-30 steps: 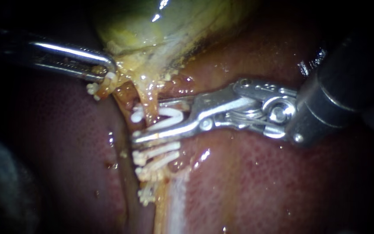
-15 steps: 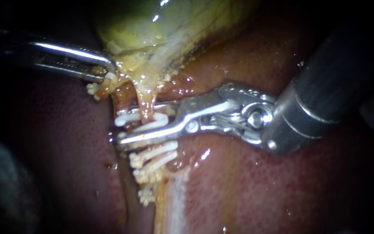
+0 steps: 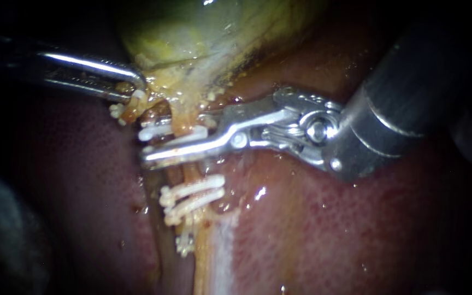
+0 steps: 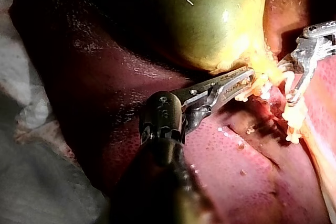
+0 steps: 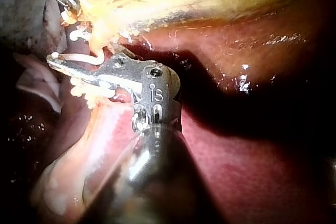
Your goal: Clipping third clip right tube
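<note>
The right instrument [image 3: 149, 145] is holding an open white clip [image 3: 157, 131] between its jaws astride the right tube [image 3: 182, 121], just above 2 clips [image 3: 192, 195], while the left instrument [image 3: 135, 90] is gripping tissue [image 3: 152, 81] under the gallbladder [image 3: 192, 33].

Beside the shaft of my left tool [image 4: 245, 80] I see pale grey cloth [image 4: 31, 182]; the liver [image 4: 231, 156] rests on it.

the left instrument [image 4: 244, 78] clamps yellow tissue [image 4: 265, 70] at the gallbladder's [image 4: 210, 14] base; the right instrument [image 4: 295, 85] holds a clip [image 4: 287, 75] beside it
</note>
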`<state>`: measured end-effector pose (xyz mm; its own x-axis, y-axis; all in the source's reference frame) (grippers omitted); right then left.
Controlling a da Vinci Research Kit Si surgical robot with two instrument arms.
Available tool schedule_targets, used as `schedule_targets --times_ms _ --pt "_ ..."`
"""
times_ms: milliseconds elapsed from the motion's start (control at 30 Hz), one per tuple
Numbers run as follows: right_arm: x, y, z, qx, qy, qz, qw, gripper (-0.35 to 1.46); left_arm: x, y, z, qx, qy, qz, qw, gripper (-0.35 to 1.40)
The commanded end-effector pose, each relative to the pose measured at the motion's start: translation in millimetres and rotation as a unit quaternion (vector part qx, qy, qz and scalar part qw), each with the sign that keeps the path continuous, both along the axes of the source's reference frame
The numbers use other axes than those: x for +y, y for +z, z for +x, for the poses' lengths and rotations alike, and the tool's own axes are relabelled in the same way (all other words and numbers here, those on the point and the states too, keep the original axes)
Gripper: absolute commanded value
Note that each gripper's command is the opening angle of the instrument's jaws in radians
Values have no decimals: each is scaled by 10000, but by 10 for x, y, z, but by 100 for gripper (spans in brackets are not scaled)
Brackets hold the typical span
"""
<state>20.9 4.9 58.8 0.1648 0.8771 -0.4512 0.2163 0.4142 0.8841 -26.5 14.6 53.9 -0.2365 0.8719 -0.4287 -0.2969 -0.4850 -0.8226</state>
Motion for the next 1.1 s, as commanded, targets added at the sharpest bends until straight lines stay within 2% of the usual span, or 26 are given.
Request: schedule_targets --times_ms 33,267,500,700,1000,1100 --pt "1 1 0 0 -6 1 10000 46 0 0 0 -2 1 0 10000 -35" --pt "8 -5 0 9 -11 29 10000 46 0 1 0 -1 2 -3 10000 -35" --pt "17 -32 -11 152 -163 125 9997 44 2 5 4 -17 0 -5 10000 -35" --pt "23 -50 -10 221 -144 194 9995 44 3 6 5 -5 9 -5 10000 -35" --pt "24 -50 -10 221 -145 194 9995 42 1 7 5 -2 6 -11 10000 -35" --pt "24 -49 -9 192 -169 305 9992 36 1 8 4 -1 6 -11 10000 -35"
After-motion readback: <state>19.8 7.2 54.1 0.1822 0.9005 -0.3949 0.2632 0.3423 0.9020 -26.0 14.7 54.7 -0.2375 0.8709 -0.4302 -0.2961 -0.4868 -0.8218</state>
